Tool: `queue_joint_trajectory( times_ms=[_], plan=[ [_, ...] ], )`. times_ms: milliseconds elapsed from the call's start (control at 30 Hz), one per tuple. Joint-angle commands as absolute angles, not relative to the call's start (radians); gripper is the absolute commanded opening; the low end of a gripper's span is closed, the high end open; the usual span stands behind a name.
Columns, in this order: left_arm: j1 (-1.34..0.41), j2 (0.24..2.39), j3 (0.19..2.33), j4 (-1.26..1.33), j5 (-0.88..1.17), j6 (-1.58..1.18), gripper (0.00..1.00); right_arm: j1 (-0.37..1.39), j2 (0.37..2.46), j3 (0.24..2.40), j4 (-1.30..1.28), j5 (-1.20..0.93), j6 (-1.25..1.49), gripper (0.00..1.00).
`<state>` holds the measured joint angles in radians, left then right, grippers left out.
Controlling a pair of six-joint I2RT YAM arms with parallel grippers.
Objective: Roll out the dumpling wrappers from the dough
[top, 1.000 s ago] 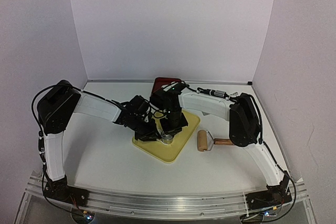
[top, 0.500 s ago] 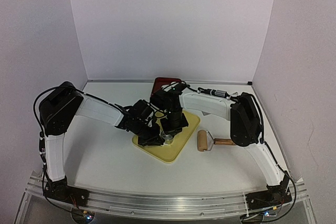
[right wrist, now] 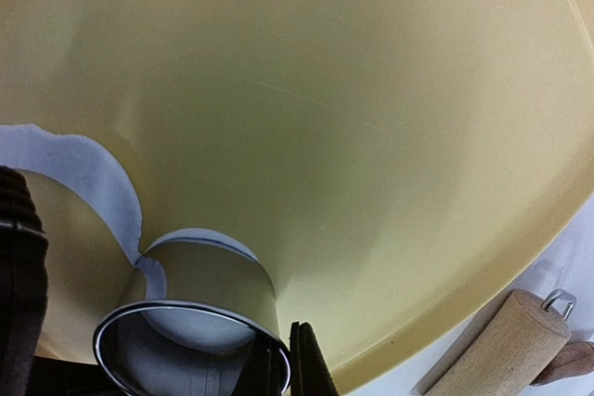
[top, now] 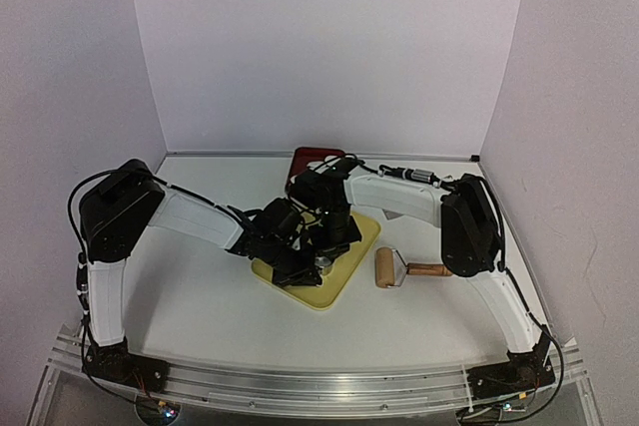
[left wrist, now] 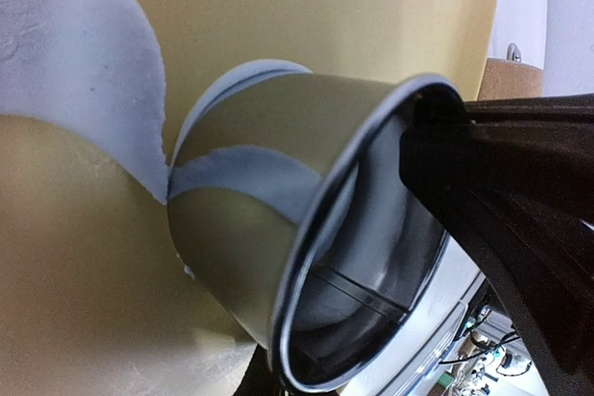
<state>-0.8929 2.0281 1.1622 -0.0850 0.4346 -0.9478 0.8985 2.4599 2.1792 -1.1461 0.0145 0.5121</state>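
Yellow board (top: 331, 291): lies in the middle of the table (top: 200, 296), turned at an angle, with both arms bent down over it.
Dough (left wrist: 65, 71): a thin, flat white patch on the board, with a round bite missing from its edge.
Ring cutter (left wrist: 251, 229): a shiny metal ring standing on the board, right beside the curved notch of the dough. Some white dough shows inside it.
Right gripper (top: 325, 251): fingers pressed together at the rim of the ring cutter. They seem to pinch its thin wall.
Left gripper (top: 303, 268): fingers pressed together, low over the board just beside the cutter. I cannot tell if anything is between them.
Rolling pin (top: 385, 268): wooden, lying on the table just to the right of the board.
Dark red object (top: 312, 157): behind the board, partly hidden by the arms.
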Motion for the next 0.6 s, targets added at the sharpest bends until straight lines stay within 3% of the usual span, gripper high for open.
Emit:
queue_joint_trajectory(
  times_ms=[0, 567],
  plan=[
    [-0.997, 2.049, 1.121, -0.068, 0.433, -0.926, 0.00, 0.927, 2.558, 2.109, -1.127, -0.043, 0.534, 0.00],
    [-1.029, 1.751, 0.961, -0.020, 0.213, -0.986, 0.00, 0.927, 2.521, 2.104, -1.124, -0.037, 0.549, 0.00]
  ],
)
